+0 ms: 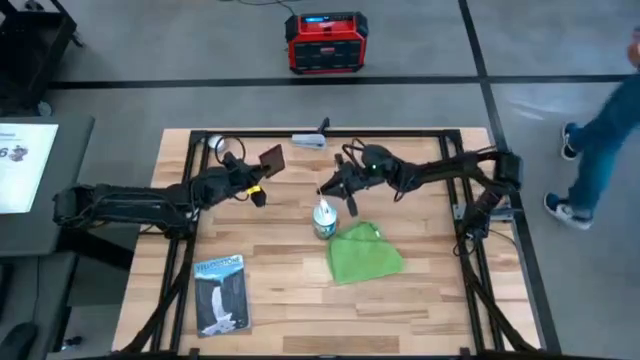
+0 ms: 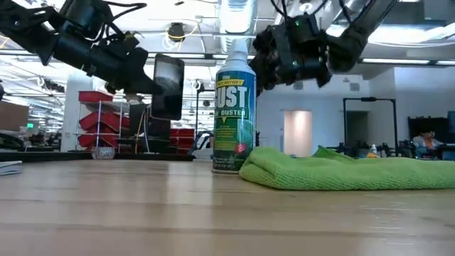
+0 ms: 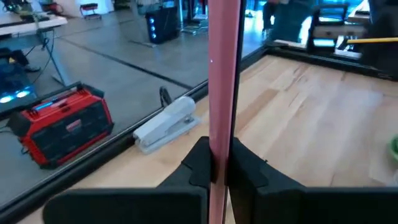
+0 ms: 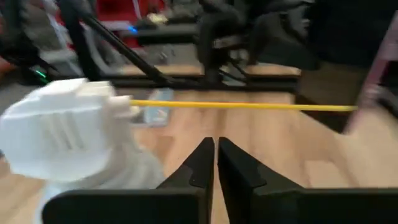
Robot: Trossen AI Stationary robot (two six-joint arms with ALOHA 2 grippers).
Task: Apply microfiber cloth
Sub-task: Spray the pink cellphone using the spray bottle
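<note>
The bright green microfiber cloth [image 1: 365, 253] lies rumpled on the wooden table, right of centre, also seen in the low view [image 2: 341, 169]. A Dust Buster spray can [image 1: 323, 218] stands upright just left of it. My left gripper [image 1: 256, 186] is above the table's far left part, shut on a pink phone [image 1: 271, 158]. My right gripper [image 1: 336, 190] hovers shut beside the can's white nozzle [image 4: 68, 134] and its yellow straw [image 4: 249, 106], above the cloth's far side, and touches nothing. My left gripper pinches the pink phone between its two fingers, at one edge [image 3: 217, 163]; the phone shows edge-on in the wrist view. The fingers come from the table's left. The phone [image 2: 168, 87] stands about upright, lifted clear of the table.
A blue-grey booklet [image 1: 220, 292] lies near the front left. A grey stapler [image 1: 310, 140] rests at the far edge. A red box [image 1: 325, 42] sits on the floor beyond the table. A person [image 1: 600, 130] walks past on the right.
</note>
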